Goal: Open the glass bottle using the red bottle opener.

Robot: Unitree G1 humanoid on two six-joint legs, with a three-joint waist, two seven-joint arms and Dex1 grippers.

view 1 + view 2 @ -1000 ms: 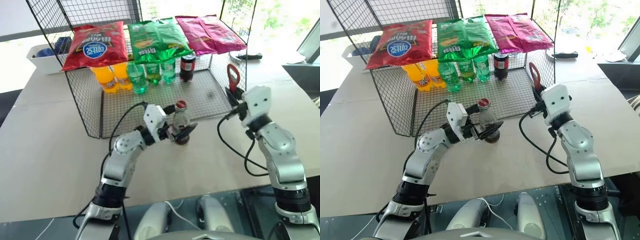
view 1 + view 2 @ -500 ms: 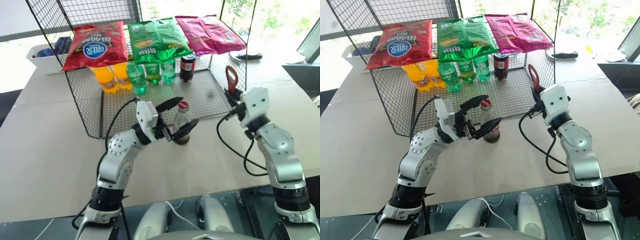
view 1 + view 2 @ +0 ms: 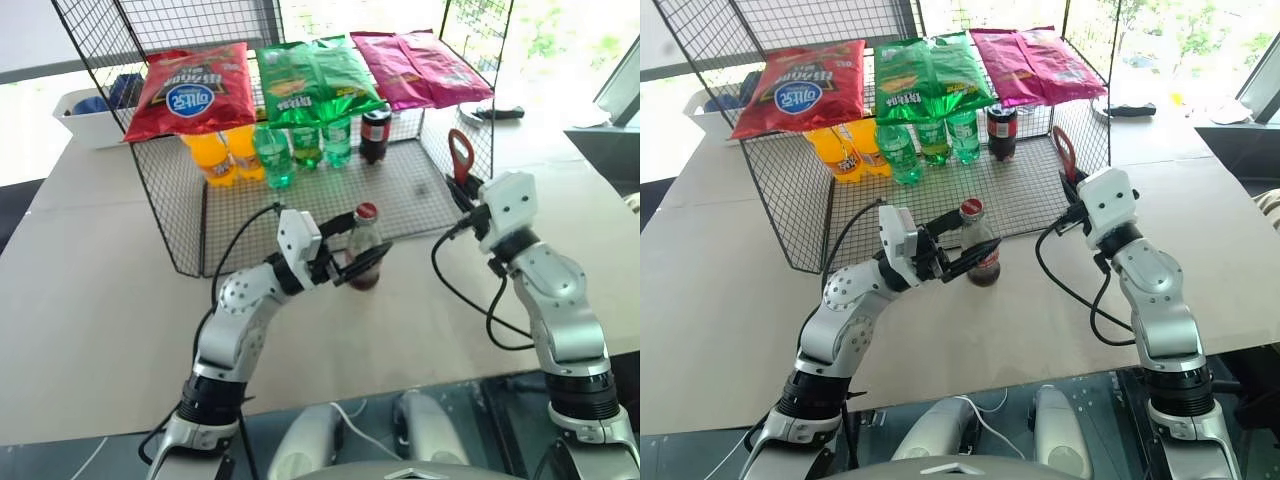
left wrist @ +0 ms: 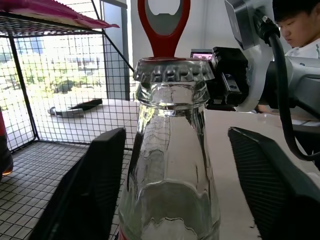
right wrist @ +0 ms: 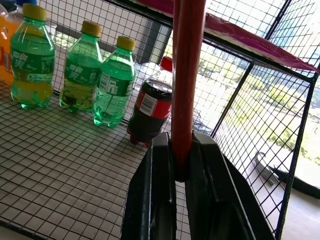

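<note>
Glass bottle (image 3: 363, 252) stood upright near table's (image 3: 90, 300) middle, between left gripper's (image 3: 357, 243) parted fingers, untouched. Red bottle opener (image 3: 461, 155) pinched upright by right gripper (image 3: 465, 192), well apart. Label writing unreadable.

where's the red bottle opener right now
The flat red bottle opener stands upright, clamped in the right claw, beside the wire rack's right wall.

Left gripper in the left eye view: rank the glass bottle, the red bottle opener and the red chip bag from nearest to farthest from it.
From the left gripper:
1. glass bottle, standing between its fingers.
2. red bottle opener, off to the right, upright in the right gripper.
3. red chip bag, on the wire rack's top at the back left.
</note>
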